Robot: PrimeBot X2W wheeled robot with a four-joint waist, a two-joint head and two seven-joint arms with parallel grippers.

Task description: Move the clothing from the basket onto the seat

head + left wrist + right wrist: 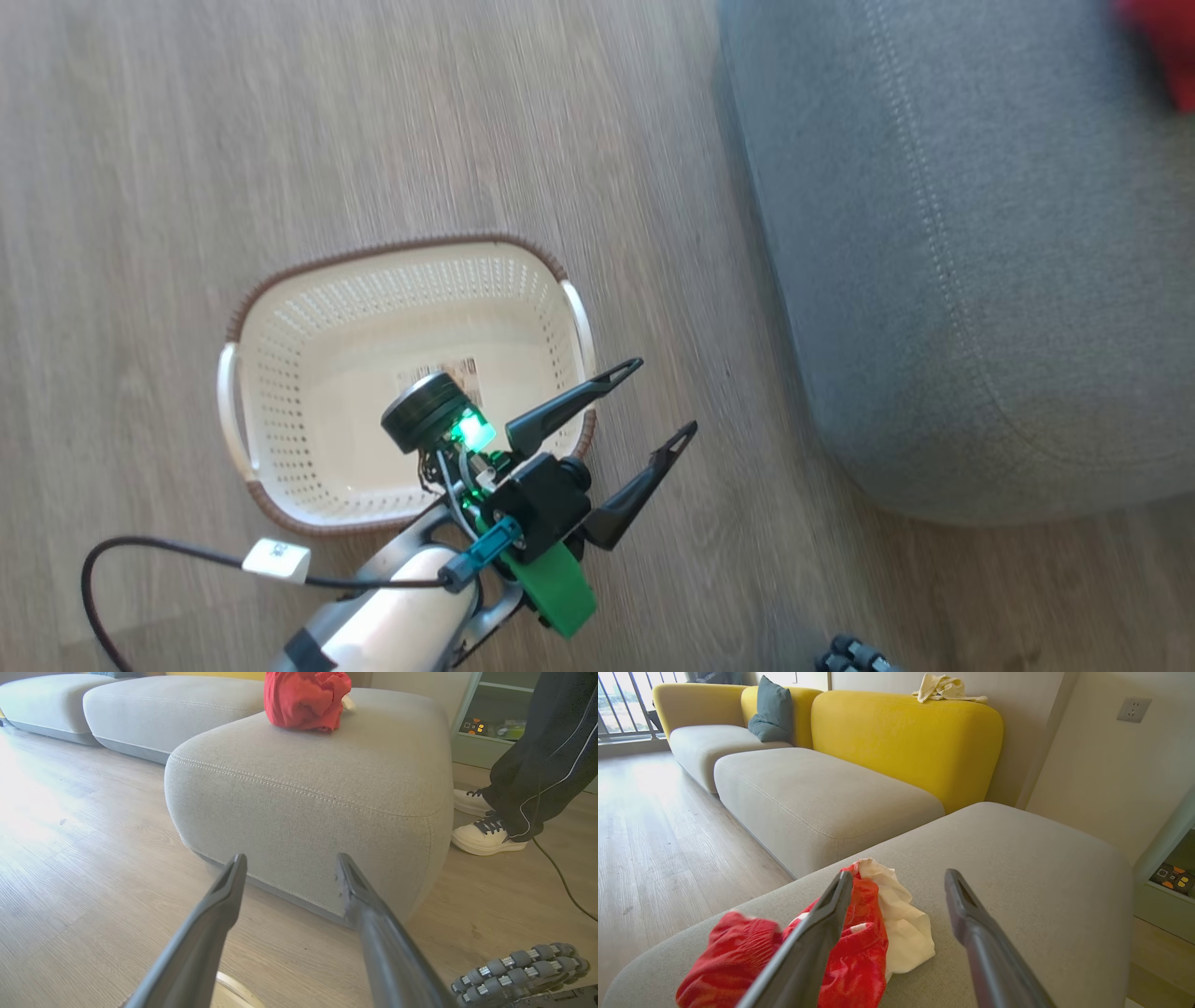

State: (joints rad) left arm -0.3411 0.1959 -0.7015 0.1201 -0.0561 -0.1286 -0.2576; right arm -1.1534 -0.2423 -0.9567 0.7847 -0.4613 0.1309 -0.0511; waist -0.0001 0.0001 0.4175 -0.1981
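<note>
Two claws, both spread wide with nothing gripped. The left claw sits lower middle of the head view, overlapping the right rim of the oval cream plastic laundry basket with a brown braided edge. That basket stands on the wood-look floor, and its bare bottom shows a paper label. In its own wrist view the left claw points at the side of the big grey fabric sofa seat. The soft bright red clothing with a white cloth part lies bunched on top of that seat, lower left of the right wrist view. The right claw is right over it, can't tell if it touches. A person's white sneakers and dark trousers show at the right edge of the left wrist view.
</note>
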